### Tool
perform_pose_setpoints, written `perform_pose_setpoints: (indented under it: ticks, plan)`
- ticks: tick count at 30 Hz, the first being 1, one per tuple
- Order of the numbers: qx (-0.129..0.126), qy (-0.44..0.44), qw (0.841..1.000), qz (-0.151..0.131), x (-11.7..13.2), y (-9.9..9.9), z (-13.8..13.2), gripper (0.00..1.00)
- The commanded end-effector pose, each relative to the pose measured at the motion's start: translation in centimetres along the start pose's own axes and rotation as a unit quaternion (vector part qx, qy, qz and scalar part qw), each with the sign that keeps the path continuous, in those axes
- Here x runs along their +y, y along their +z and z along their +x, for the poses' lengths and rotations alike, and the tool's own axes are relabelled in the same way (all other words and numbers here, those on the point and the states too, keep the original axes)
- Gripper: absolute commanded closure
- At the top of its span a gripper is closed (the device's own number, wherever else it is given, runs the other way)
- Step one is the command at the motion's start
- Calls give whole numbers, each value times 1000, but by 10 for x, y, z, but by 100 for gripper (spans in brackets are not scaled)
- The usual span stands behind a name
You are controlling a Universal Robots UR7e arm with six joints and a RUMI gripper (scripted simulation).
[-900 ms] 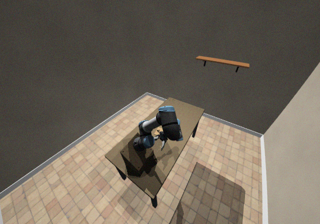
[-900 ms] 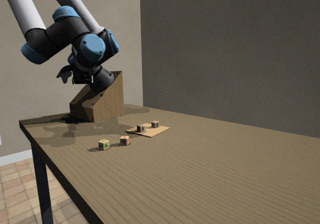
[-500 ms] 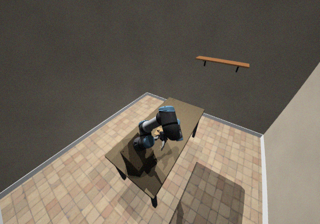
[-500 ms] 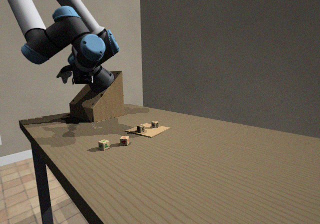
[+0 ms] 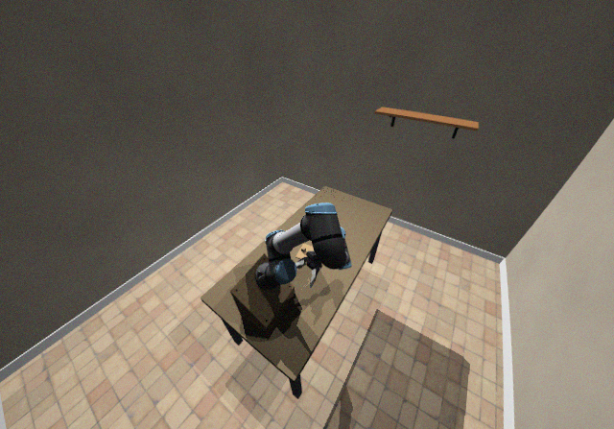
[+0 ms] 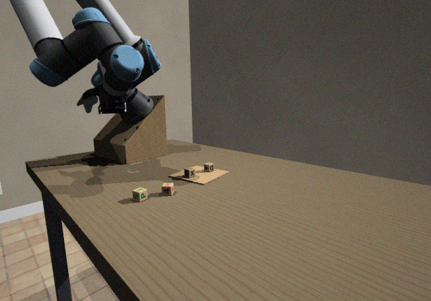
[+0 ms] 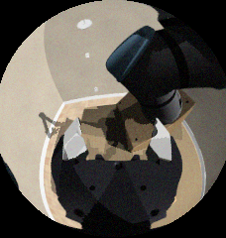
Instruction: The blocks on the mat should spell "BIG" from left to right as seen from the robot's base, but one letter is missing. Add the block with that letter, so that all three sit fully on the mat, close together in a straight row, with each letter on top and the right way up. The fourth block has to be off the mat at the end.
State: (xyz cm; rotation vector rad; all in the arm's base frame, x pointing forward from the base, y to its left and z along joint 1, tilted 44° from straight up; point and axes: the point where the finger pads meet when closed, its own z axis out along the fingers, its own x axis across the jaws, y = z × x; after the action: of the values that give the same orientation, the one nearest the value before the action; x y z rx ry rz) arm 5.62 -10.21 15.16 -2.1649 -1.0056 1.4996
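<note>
The tool [image 7: 117,141] hangs open and empty above the desk [image 6: 278,221]. Two blocks [image 6: 189,172] sit on the mat [image 6: 212,176]; two more [image 6: 139,194] lie just off it.

Arm [image 6: 87,44] folded high, gripper [image 6: 91,102] wide open, holding nothing

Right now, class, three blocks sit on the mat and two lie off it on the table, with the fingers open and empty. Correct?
Not quite. Only two blocks sit on the mat, as the exterior view shows. Two more do lie off it on the table, and the fingers are open and empty.
</note>
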Motion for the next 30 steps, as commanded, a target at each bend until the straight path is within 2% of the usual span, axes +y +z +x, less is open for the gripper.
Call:
perform_pose_setpoints:
  ticks: [1,5,7,8,12,15,16,20,24,30]
  plan:
    - [-7,0,1000,-30,24,-22,6,0]
    - [-18,-2,997,-72,55,-52,20,0]
    - [-18,-2,997,-72,55,-52,20,0]
    - [-20,-2,996,-84,64,-62,25,0]
    - [-31,-8,990,-140,102,-105,56,0]
    - [-36,-12,985,-170,120,-128,77,0]
    - [-36,-12,985,-170,120,-128,77,0]
    - [-44,-22,974,-223,147,-168,121,0]
    - [-44,-23,972,-229,150,-173,127,0]
    - [-51,-41,952,-299,176,-223,202,0]
